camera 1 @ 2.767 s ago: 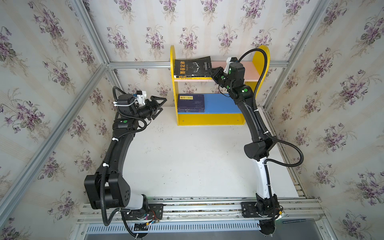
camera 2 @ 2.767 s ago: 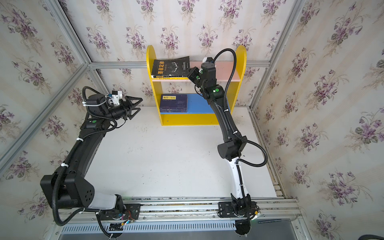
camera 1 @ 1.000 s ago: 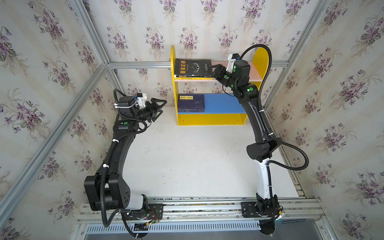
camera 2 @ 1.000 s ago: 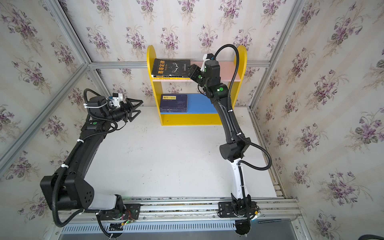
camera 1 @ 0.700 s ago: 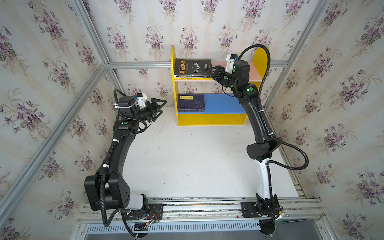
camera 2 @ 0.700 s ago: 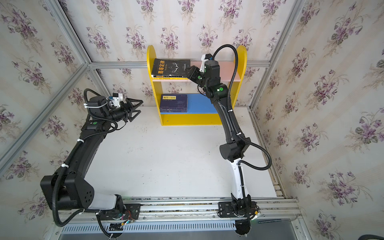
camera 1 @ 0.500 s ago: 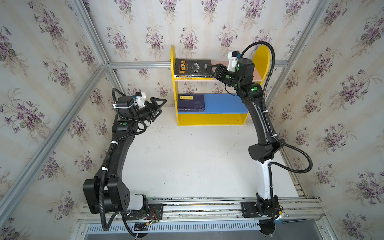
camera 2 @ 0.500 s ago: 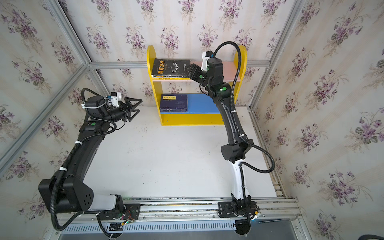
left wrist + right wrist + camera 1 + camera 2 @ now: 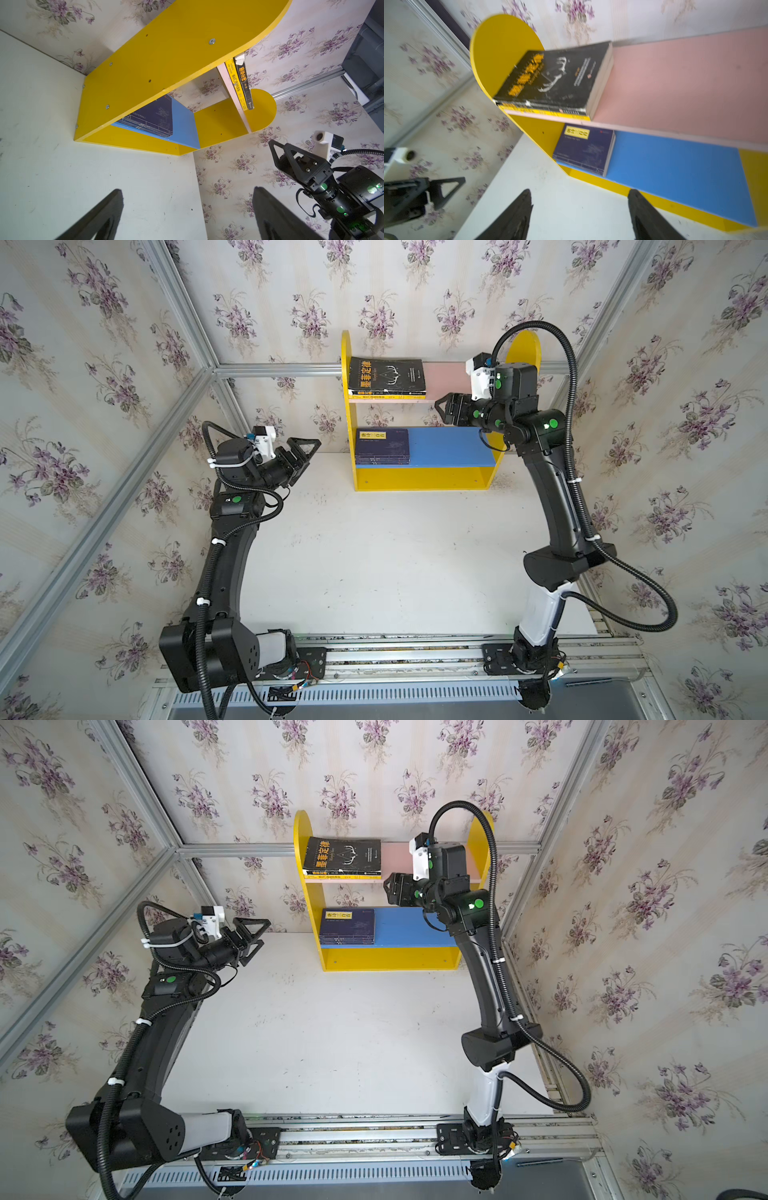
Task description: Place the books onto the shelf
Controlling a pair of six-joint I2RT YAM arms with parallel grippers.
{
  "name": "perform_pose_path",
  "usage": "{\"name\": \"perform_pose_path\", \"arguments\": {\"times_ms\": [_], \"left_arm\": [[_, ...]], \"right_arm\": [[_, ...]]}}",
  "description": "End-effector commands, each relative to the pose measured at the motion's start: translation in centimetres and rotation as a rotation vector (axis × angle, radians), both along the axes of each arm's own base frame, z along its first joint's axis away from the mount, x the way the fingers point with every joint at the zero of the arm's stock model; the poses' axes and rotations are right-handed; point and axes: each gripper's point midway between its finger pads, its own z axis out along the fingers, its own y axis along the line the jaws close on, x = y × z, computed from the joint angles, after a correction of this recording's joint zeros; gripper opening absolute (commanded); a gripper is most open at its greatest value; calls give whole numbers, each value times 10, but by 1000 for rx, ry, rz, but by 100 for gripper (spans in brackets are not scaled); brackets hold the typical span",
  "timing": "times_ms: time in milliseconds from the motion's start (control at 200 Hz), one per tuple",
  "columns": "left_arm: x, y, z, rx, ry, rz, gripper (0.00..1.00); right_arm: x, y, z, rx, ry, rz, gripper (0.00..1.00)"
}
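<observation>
The shelf stands against the back wall. A black book lies flat at the left end of its pink upper board, on top of a yellow book. A stack of navy books lies on the blue lower board. My right gripper hovers open and empty to the right of the black book, apart from it. At the shelf's left, above the table, my left gripper is wide open and empty.
The white tabletop spreads in front of the shelf. Flowered walls with aluminium posts close in the back and sides. A metal rail carrying both arm bases runs along the front edge.
My right gripper has let go of the black book, drawn back to the right and opened wider. The left gripper has opened a little more and hardly moved.
</observation>
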Motion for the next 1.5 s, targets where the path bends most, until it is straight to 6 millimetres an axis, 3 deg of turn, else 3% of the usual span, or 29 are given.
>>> {"name": "perform_pose_path", "arguments": {"times_ms": [0, 60, 80, 145, 185, 330, 420, 535, 760, 840, 1059, 1209, 1494], "left_arm": [[-4, 12, -2, 90, -35, 63, 99], [-4, 21, -15, 145, -13, 111, 99], [-12, 23, -7, 168, -38, 129, 99], [-17, 33, -13, 241, -40, 187, 99], [-21, 42, -18, 286, -39, 237, 99], [-40, 86, -39, 473, -22, 474, 99], [-53, 108, -54, 593, -13, 579, 99], [-63, 120, -79, 708, -40, 633, 99], [-86, 112, -115, 839, -306, 757, 99], [-91, 111, -133, 906, -299, 793, 99], [-81, 97, -190, 992, -206, 747, 99], [-74, 93, -202, 976, -202, 747, 99], [-59, 83, -204, 1053, -251, 710, 99]], "right_arm": [[-16, -28, -19, -96, -50, -89, 81], [-31, -44, -29, -79, -103, -154, 87], [-35, -49, -28, -68, -134, -175, 88], [-52, -75, -36, -50, -222, -289, 95], [-72, -96, -44, -40, -262, -368, 99], [-128, -165, -76, -70, -300, -642, 100], [-154, -190, -100, -130, -265, -731, 100], [-176, -213, -128, -205, -208, -829, 100], [-185, -224, -171, -255, -123, -889, 100], [-184, -226, -179, -271, -102, -902, 100], [-180, -228, -193, -323, -58, -910, 100], [-182, -232, -194, -322, -50, -929, 100], [-187, -244, -196, -325, -14, -960, 100]]}}
